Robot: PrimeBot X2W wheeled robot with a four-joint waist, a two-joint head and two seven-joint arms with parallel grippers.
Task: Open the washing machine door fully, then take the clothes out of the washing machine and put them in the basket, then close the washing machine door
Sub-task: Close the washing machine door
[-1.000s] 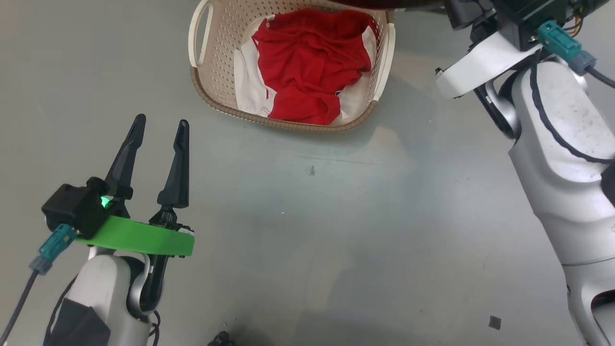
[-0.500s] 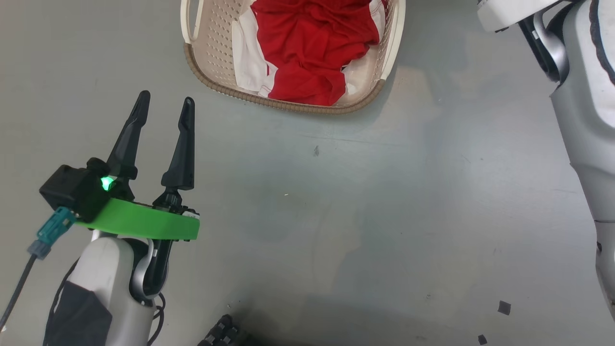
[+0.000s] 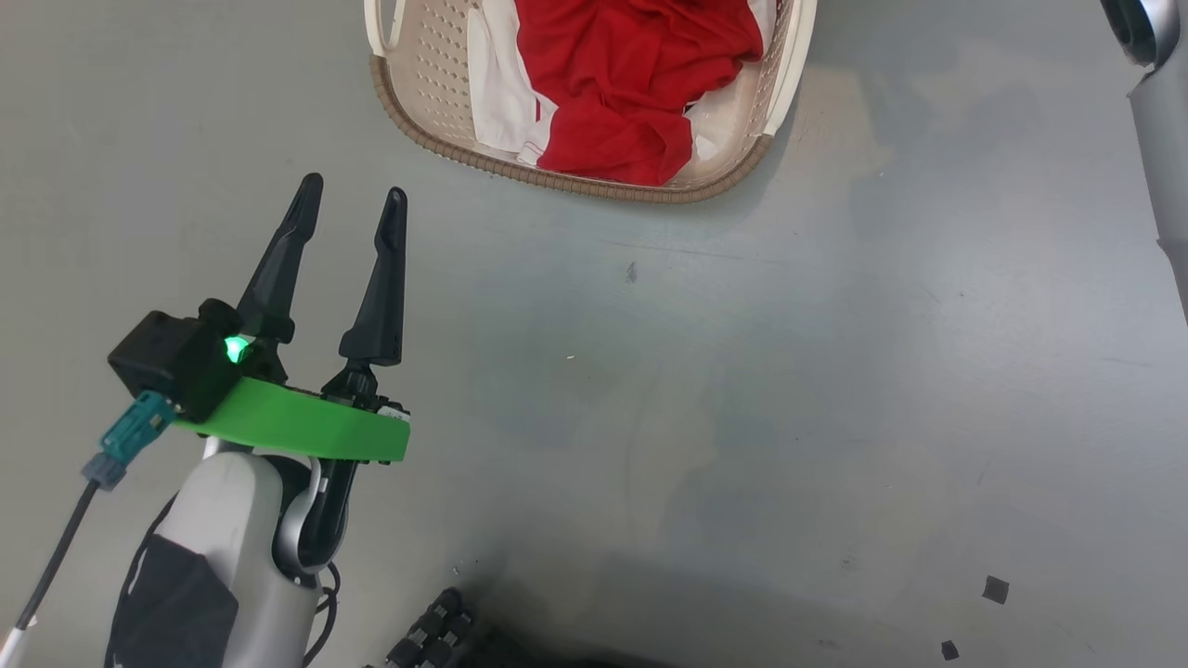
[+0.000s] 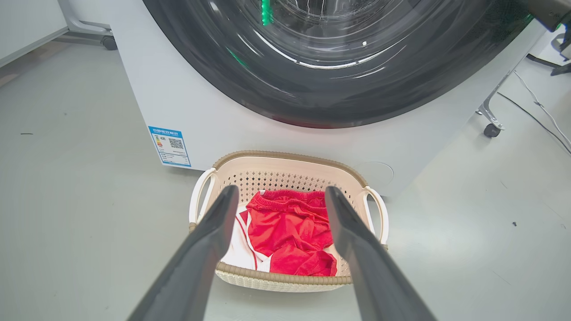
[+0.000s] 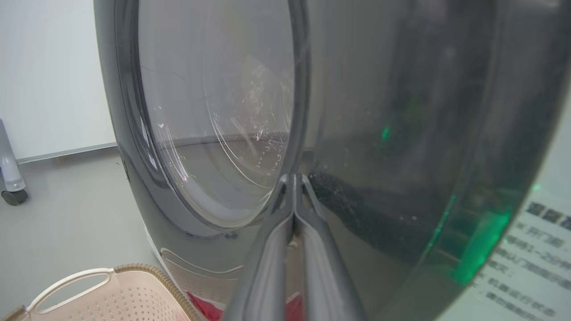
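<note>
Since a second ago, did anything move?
The head camera shifted, sliding the whole picture. The pale right forearm swung off toward the upper right. Nothing grabbed or dropped. The open left gripper and red clothes in the cream perforated basket stayed put.

The floor (image 3: 742, 417) is smooth and grey with a dull sheen and soft shadows. It carries a small dark speck (image 3: 631, 272) and two little dark scraps (image 3: 995, 588) at the lower right of the head view. In the left wrist view a metal stand leg ends in a black castor (image 4: 491, 129), with a thin cable (image 4: 539, 108) lying near it. A plain white wall (image 5: 49, 76) meets the floor in the right wrist view.
</note>
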